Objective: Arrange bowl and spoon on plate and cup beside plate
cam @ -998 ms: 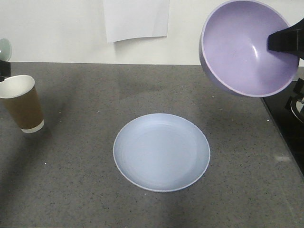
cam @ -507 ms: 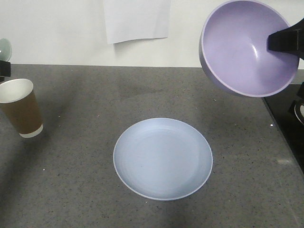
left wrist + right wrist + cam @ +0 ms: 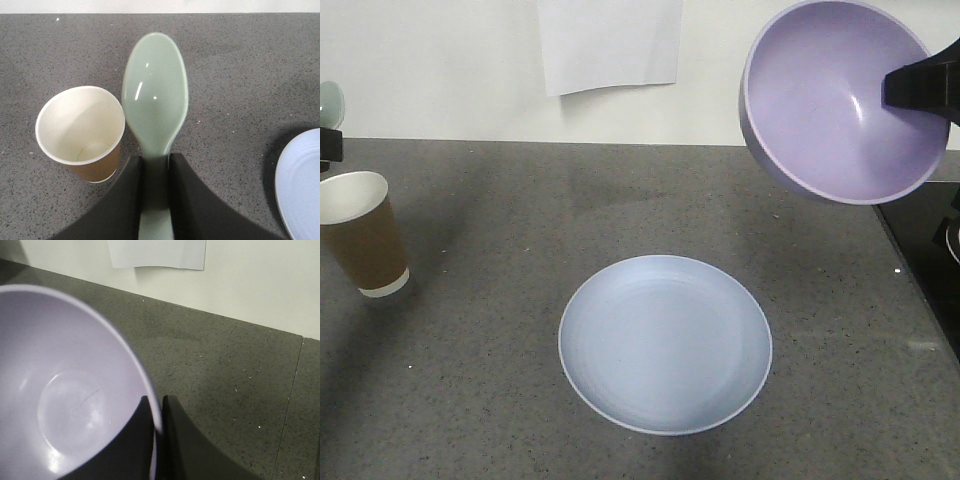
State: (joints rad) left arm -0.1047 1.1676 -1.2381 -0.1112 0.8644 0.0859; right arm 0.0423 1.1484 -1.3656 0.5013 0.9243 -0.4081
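The right pincer (image 3: 159,416) is clenched on the rim of the lavender bowl (image 3: 840,100), holding it tilted in the air over the far right of the table (image 3: 500,200) — well apart from the blue plate (image 3: 665,343) lying at the centre. The left pincer (image 3: 155,172) grasps the mint spoon (image 3: 155,95) by its handle, aloft just beside the upright brown cup (image 3: 80,125) — unmarked, like the plain white sheet (image 3: 610,45) on the wall.

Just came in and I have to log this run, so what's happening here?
The right gripper holds the lavender bowl by its rim, tilted, in the air. The left gripper is shut on the handle of the green spoon, near the paper cup standing on the counter. The blue plate lies empty.
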